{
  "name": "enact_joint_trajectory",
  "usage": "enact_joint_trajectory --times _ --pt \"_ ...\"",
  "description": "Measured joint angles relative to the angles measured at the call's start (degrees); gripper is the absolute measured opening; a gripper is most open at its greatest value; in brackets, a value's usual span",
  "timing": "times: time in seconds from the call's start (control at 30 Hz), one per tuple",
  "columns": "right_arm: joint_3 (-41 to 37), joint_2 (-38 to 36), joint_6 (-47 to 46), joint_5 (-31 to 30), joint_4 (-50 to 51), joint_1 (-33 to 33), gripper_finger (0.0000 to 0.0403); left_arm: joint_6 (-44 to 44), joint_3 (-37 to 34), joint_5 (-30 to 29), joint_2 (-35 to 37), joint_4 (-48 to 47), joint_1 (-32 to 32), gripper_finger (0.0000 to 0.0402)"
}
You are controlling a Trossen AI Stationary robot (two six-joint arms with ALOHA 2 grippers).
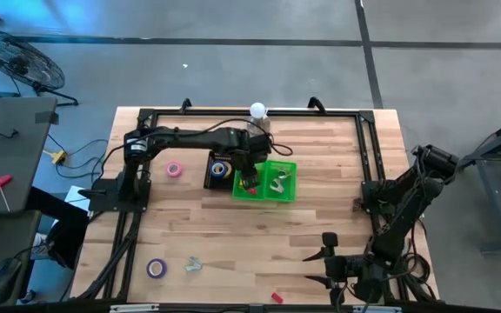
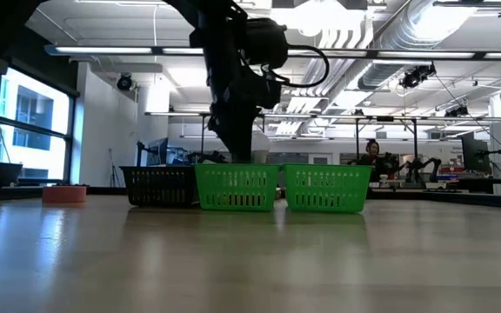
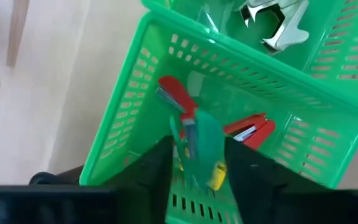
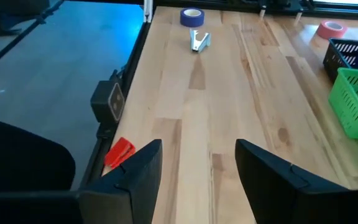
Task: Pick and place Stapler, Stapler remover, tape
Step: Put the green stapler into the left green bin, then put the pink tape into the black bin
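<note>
A red stapler (image 3: 178, 99) sits between the left gripper's (image 3: 197, 163) part-open fingers, inside the near green basket (image 3: 123, 118); contact unclear. A second red stapler (image 3: 251, 132) lies in that basket. The adjoining green basket (image 3: 353, 74) holds a metal staple remover (image 3: 277, 25). Beside the green baskets, the black basket (image 1: 209, 170) holds tape. Outside them: pink tape (image 1: 174, 169), purple tape (image 1: 156, 268), another staple remover (image 1: 193, 264). The right gripper (image 4: 197, 168) waits well away, open, empty.

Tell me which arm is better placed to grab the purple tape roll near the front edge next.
Left, probably. The purple ring-shaped tape roll lies on the left arm's side, though the left gripper hangs over the green plastic basket. The right gripper, open, waits across the table.
</note>
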State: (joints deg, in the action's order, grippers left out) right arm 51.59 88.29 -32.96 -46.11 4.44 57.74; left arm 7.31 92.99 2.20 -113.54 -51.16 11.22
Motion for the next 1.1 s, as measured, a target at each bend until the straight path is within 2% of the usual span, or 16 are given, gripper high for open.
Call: enact_joint_trajectory --times 0.13,0.27,0.4,0.6,0.7,0.77,1.1 --pt "0.0 0.0 1.0 0.0 0.1 -0.6 0.0195 0.4 0.0 0.0 0.0 -0.6 0.0 0.0197" --pt "0.0 0.0 1.0 0.5 0.3 -0.9 0.0195 0.4 0.0 -0.1 0.0 -2.4 -0.1 0.0225" --pt "0.0 0.0 0.9 0.7 0.3 -0.9 0.0195 0.4 0.0 -1.7 0.0 -9.1 0.0 0.023" --pt "0.0 0.0 1.0 1.9 0.6 -0.9 0.0195 4.9 0.0 -10.8 2.0 -30.9 -0.8 0.0231" --pt "0.0 0.0 1.4 1.4 1.3 -0.9 0.0195 7.0 0.0 -16.0 3.7 -38.2 -2.2 0.0231" --pt "0.0 0.0 1.5 1.4 1.6 -0.9 0.0195 7.8 0.0 -18.0 5.1 -39.1 -3.0 0.0231" --pt "0.0 -0.1 1.4 1.6 2.2 -0.9 0.0195 8.9 -3.6 -18.3 15.5 -38.6 -3.7 0.0232"
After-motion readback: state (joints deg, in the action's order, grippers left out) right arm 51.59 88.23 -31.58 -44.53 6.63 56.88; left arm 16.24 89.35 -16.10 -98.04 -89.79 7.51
